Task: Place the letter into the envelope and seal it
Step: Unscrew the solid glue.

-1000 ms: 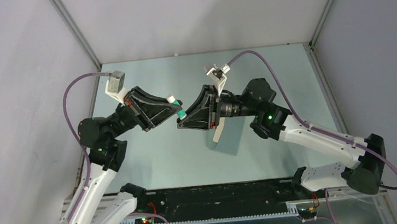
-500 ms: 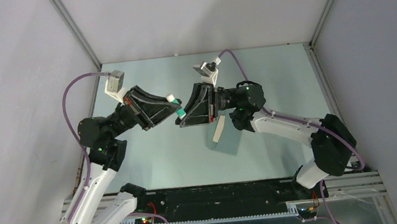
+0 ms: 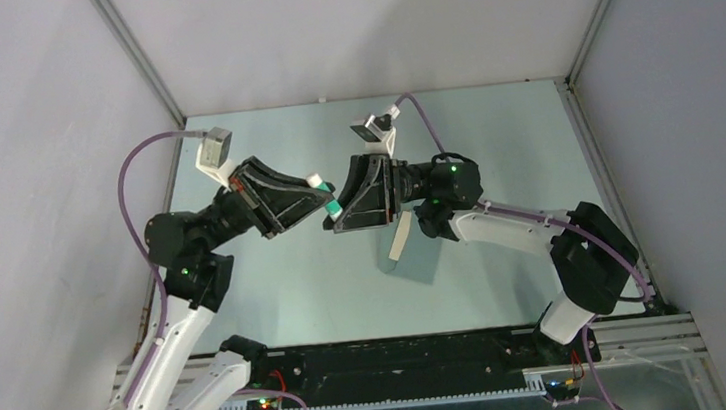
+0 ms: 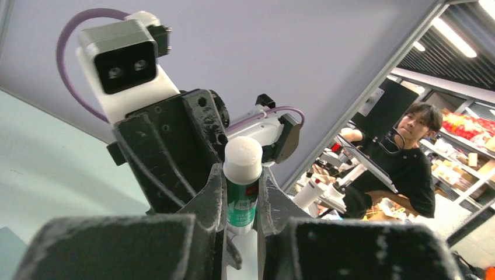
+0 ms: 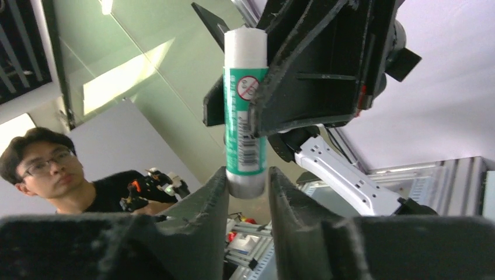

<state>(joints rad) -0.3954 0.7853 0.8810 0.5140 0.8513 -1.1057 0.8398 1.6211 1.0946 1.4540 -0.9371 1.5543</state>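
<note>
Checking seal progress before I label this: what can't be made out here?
- letter: top view shows only a tan strip; the right arm overlaps its far end.
- envelope: top view, blends into the table; flap state unreadable.
- Both wrist views point upward, so neither paper appears.
- glue stick: label text too small, right wrist view.

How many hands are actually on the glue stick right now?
1. The left hand clamps the glue stick around its green body; the right hand is opening around one end, opposite the left.
</note>
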